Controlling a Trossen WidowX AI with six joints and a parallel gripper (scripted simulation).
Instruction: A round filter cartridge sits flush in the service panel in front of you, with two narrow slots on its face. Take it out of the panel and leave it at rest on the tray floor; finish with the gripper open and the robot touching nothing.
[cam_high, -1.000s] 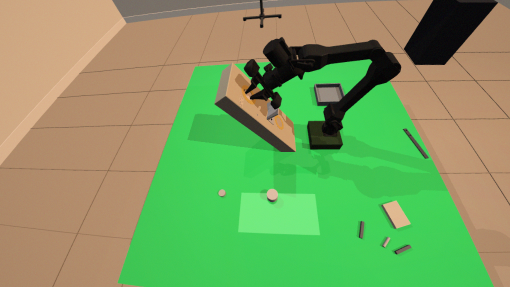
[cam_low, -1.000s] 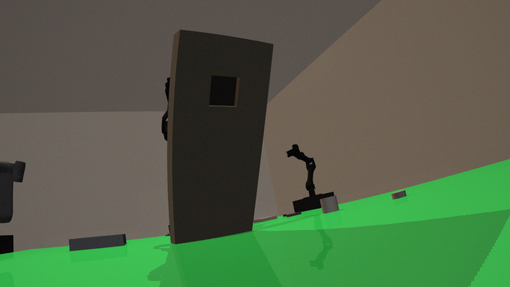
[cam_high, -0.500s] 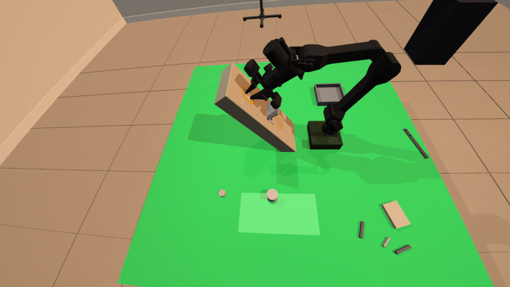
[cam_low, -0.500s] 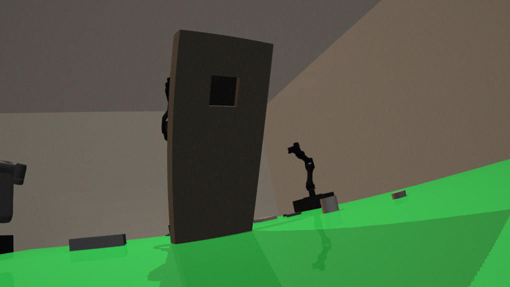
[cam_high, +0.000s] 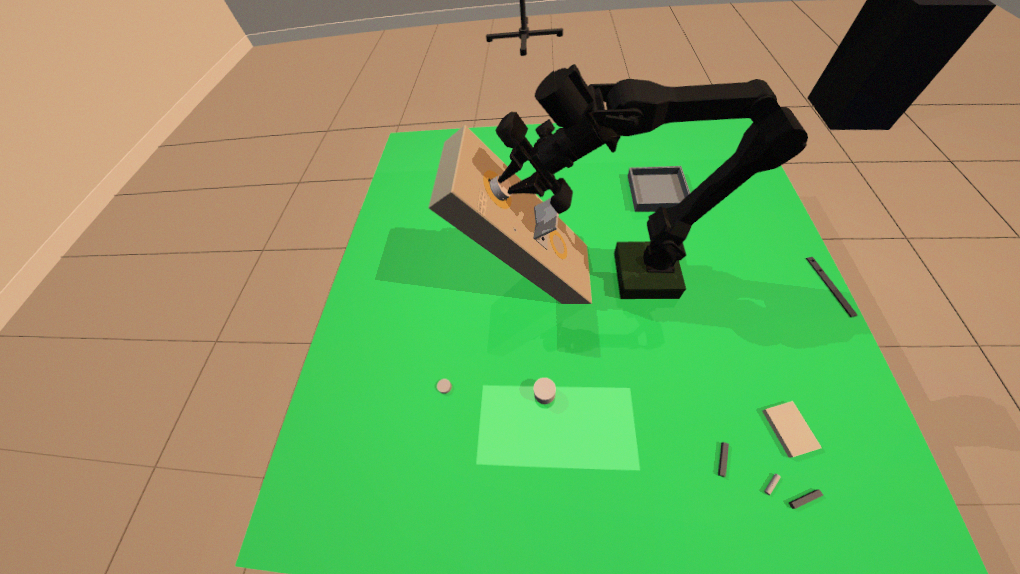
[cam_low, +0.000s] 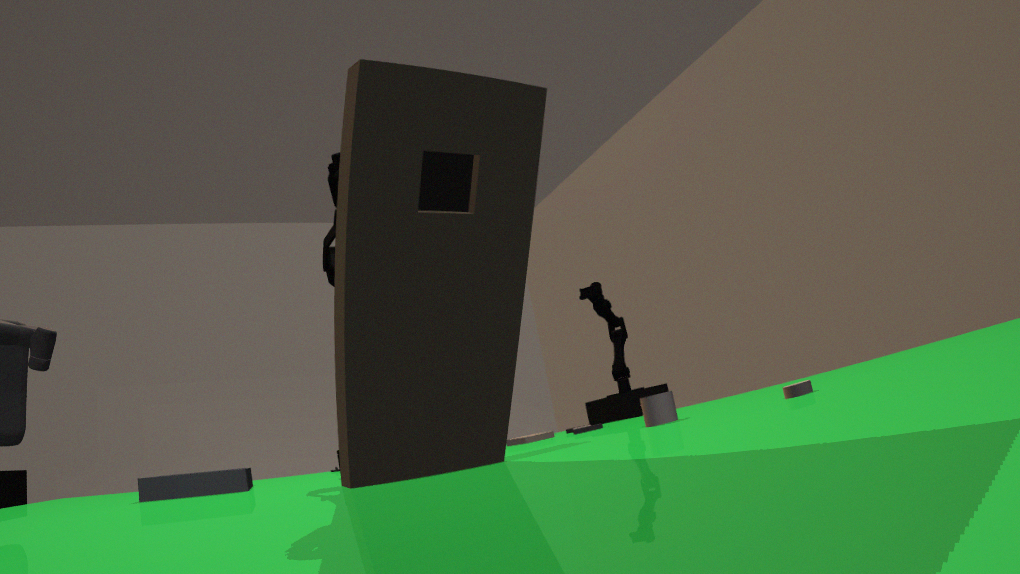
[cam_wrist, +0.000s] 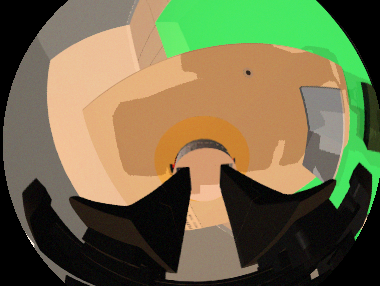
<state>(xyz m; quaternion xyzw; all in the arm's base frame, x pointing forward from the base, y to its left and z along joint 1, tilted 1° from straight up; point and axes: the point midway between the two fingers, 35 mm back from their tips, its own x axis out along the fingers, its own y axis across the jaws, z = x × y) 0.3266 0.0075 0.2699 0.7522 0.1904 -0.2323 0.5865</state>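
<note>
The round filter cartridge has a pale face and a grey side wall. It stands partly out of the tilted tan service panel, inside an orange ring. My gripper is shut on the cartridge, with the fingertips at opposite sides of its face, where the slots are. The fingertips hide the slots. How deep the rest sits in the panel is hidden. The grey tray lies on the green mat behind the arm's base in the top view.
A grey flap sticks out of the panel beside a second orange ring. The arm's base stands right of the panel. A pale disc, a smaller disc, a tan block and several bars lie on the mat.
</note>
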